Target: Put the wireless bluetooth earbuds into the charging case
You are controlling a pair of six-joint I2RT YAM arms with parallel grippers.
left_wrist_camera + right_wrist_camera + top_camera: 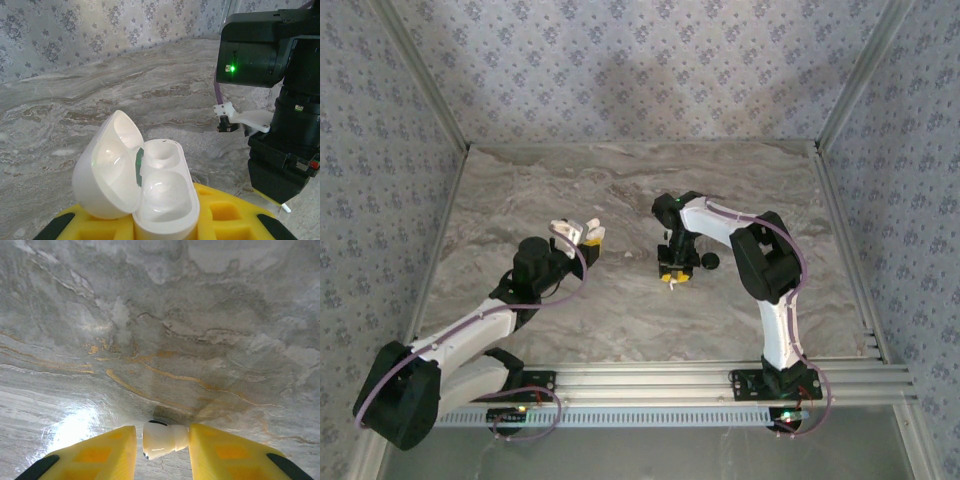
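Note:
My left gripper [582,236] is raised left of centre and shut on the charging case [165,200], a glossy white box held between yellow fingers [227,217]. Its lid [107,170] is swung open to the left and both wells are empty. My right gripper [675,277] points down at the marble table. In the right wrist view one white earbud [162,440] lies on the table between its yellow fingers [100,452]. The right pad touches the earbud's tip. A thin gap remains at the left pad. My right gripper [162,446] is narrowly open around it.
The right arm's black wrist [285,150] hangs close to the right of the held case. A small black round thing [710,261] lies on the marble table [620,310] just right of the right gripper. Aluminium rails [720,380] edge the table.

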